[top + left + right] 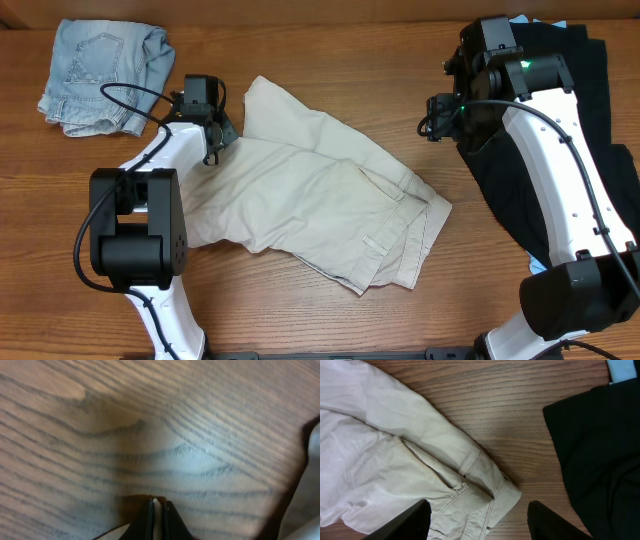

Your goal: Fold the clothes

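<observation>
The beige khaki shorts [320, 200] lie crumpled in the middle of the table, waistband toward the lower right. My left gripper [214, 140] is at their upper-left edge. In the left wrist view its jaws [159, 504] are shut with a thin pale strip of the cloth between them. My right gripper [438, 115] is open and empty, held above the table. In the right wrist view its fingers [477, 512] hang over the shorts' waistband corner [490, 490], apart from it.
Faded denim shorts [100, 75] lie bunched at the back left. Black garments [585, 110] lie at the right under the right arm, also in the right wrist view [600, 450]. A sky-blue garment [622, 370] peeks out behind them.
</observation>
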`<state>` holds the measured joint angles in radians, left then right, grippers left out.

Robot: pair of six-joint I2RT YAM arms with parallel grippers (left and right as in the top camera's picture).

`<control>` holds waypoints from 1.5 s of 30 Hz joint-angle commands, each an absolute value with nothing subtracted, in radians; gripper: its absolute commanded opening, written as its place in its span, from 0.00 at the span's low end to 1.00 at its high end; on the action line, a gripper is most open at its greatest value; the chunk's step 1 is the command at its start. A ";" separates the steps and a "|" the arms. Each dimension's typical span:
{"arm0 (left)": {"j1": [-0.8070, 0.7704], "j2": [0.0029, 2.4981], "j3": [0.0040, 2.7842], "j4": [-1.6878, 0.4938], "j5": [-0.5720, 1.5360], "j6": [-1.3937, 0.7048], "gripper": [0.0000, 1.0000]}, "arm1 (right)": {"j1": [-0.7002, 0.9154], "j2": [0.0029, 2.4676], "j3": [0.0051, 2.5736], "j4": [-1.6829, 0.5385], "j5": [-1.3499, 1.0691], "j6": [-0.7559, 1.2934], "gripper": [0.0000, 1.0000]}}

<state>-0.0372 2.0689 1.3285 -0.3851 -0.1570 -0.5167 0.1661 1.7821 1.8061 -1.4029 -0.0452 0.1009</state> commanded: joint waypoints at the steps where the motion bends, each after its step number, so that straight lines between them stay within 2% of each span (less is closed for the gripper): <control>1: -0.033 2.083 1.371 -0.502 -0.138 -0.443 0.04 | 0.168 1.747 1.805 -1.404 -0.052 0.105 0.65; 9: 0.010 1.946 1.678 -0.855 -0.142 -0.338 0.04 | 0.168 1.747 1.784 -1.436 -0.130 0.105 0.59; 15: 0.022 1.845 1.868 -1.007 -0.142 -0.291 0.04 | 0.168 1.747 1.700 -1.425 -0.214 0.109 0.58; 22: 0.021 1.746 1.898 -1.024 -0.141 -0.291 0.04 | 0.184 1.747 1.509 -1.293 -0.268 0.109 0.54; 34: 0.019 1.745 1.897 -1.044 -0.138 -0.291 0.04 | 0.349 1.747 1.146 -0.789 -0.250 0.109 0.54; 42: 0.019 1.745 1.897 -1.050 -0.138 -0.291 0.04 | 0.353 1.749 1.027 -0.646 -0.171 0.109 0.54; 45: 0.019 1.745 1.897 -1.050 -0.138 -0.292 0.04 | 0.352 1.749 1.028 -0.612 -0.131 0.109 0.58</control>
<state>0.0139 1.7523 1.8812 -1.0515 -0.1387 -0.3099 0.3538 1.7699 1.0340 -0.6441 -0.1963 0.1078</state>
